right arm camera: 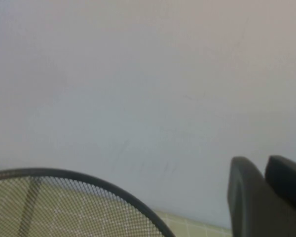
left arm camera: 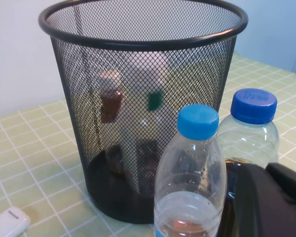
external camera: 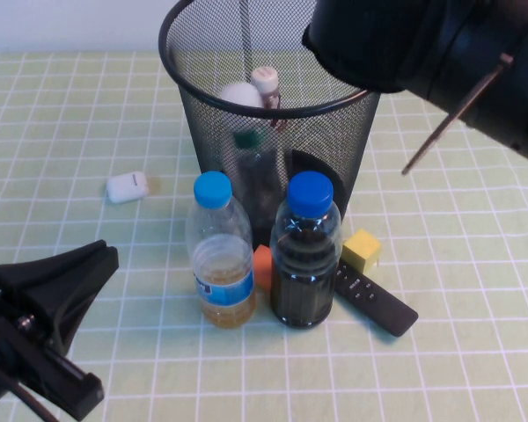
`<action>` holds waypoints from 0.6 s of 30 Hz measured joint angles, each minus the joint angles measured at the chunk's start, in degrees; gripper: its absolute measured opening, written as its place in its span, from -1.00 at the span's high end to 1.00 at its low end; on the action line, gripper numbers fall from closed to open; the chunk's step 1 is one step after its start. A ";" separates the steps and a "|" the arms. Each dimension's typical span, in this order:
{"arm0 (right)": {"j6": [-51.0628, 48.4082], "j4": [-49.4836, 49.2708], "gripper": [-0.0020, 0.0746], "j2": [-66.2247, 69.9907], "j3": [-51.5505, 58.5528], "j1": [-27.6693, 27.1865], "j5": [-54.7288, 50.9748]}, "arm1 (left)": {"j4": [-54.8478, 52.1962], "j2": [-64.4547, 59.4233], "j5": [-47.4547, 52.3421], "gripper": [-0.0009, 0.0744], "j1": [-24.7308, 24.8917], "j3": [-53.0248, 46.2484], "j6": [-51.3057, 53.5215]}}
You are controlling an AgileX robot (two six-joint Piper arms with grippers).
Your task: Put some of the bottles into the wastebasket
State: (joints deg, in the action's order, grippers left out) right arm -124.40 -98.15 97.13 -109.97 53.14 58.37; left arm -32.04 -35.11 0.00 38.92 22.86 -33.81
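Note:
The black wire-mesh wastebasket [external camera: 273, 110] stands at the back middle of the table. Inside it are a short white-capped bottle with a brown-red label [left arm camera: 110, 96] and a taller white-capped one with a green label [left arm camera: 147, 94]. Two blue-capped bottles stand upright in front of it, one holding pale amber liquid [external camera: 220, 255] and one holding dark liquid [external camera: 306, 255]. My left gripper [external camera: 104, 257] is shut and empty, raised well above the table at the front left, pointing at the blue-capped bottles. My right gripper [right arm camera: 259, 165] is shut and empty, held high above the basket's rim [right arm camera: 89, 182].
A white earbud case [external camera: 127, 186] lies left of the basket. An orange block [external camera: 262, 266], a yellow block [external camera: 361, 250] and a black remote [external camera: 374, 299] lie close around the two standing bottles. The right arm [external camera: 440, 53] hangs over the back right.

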 joint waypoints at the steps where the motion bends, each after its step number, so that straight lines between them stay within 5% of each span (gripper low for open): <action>1: -0.39 0.00 0.95 0.00 0.00 0.87 0.70 | 0.00 0.00 0.00 0.99 0.00 0.00 0.00; 11: -2.36 0.00 0.96 0.00 0.00 16.45 3.75 | 0.00 2.10 2.34 0.99 0.00 0.00 0.00; 18: -6.68 0.00 0.96 -0.40 1.78 25.64 10.85 | 0.00 14.83 8.98 0.99 0.00 -0.29 -0.11</action>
State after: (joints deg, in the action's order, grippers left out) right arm -131.08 -98.15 96.73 -108.19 78.78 69.22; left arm -32.04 -20.28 8.98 38.92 22.57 -33.92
